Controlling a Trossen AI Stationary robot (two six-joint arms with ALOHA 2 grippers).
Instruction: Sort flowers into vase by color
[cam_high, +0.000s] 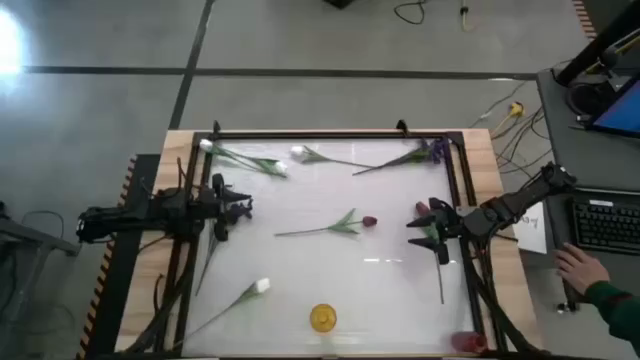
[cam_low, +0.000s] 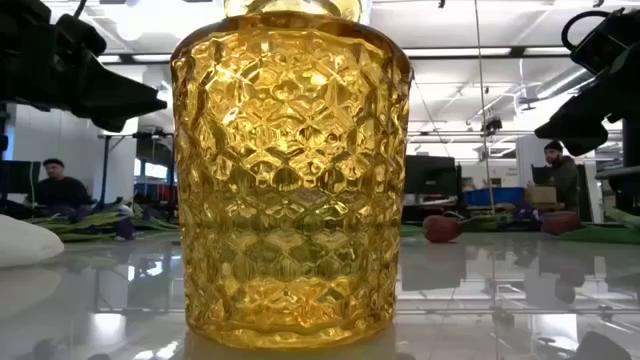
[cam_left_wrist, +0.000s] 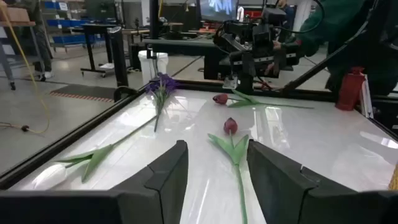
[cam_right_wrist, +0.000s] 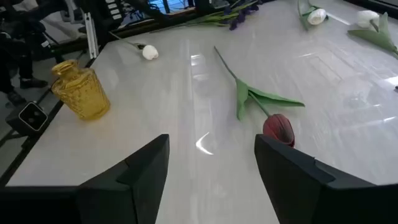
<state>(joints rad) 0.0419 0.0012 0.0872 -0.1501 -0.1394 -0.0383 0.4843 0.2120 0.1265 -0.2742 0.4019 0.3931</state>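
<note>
Two end effectors are hovering over the white surface (cam_high: 330, 275), both with fingers spread and holding nothing. The left end effector (cam_high: 243, 206) is sitting at the left side, pointing right; the right end effector (cam_high: 417, 229) is sitting at the right side, pointing left toward a red tulip (cam_high: 368, 221) lying at the centre with its stem running left. A second red tulip (cam_high: 422, 208) is lying just beside the right end effector. Three white tulips (cam_high: 297, 152) are lying along the far edge, a purple sprig (cam_high: 436, 151) is resting at the far right corner, and another white tulip (cam_high: 261, 286) is lying near left. The yellow vase (cam_high: 322, 318) is standing empty at the near edge. A person's hand (cam_high: 576, 264) is resting right of the surface.
</note>
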